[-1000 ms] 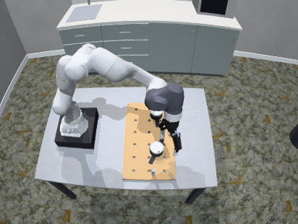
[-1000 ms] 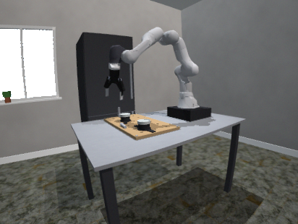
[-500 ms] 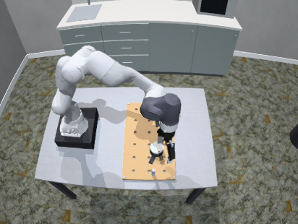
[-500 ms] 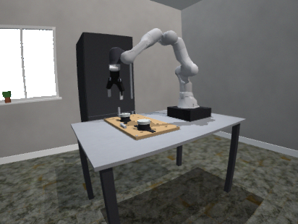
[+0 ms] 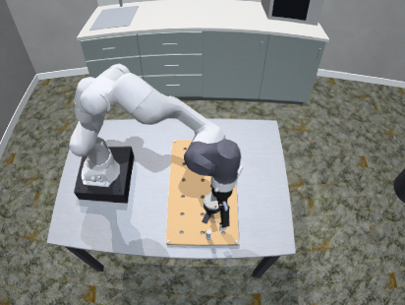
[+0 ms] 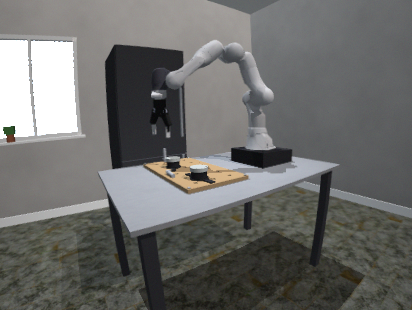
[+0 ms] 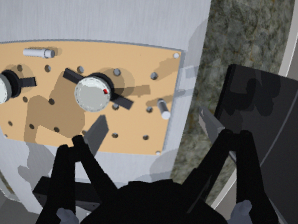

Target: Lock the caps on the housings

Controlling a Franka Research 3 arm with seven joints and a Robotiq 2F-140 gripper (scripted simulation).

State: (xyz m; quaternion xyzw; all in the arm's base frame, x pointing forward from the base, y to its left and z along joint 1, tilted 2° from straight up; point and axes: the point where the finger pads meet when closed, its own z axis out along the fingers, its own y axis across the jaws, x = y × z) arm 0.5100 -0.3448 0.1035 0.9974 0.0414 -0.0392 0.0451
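Two black housings with white caps stand upright on a wooden pegboard point(image 6: 195, 175). The near housing point(image 6: 199, 172) also shows in the wrist view point(image 7: 93, 94), with a red dot on its cap. The far housing point(image 6: 173, 162) is cut off by the left edge of the wrist view point(image 7: 5, 86). In the overhead view one housing point(image 5: 211, 202) shows just under my gripper point(image 5: 216, 220); the arm hides the other. My gripper point(image 6: 161, 132) hangs high above the board, open and empty. Its fingers frame the bottom of the wrist view point(image 7: 156, 223).
A short peg point(image 7: 164, 111) stands near the board's end, and another peg point(image 7: 39, 52) lies flat on the board. The arm's black base point(image 5: 104, 174) sits on the table's left side. A dark cabinet point(image 6: 142, 105) stands behind the table.
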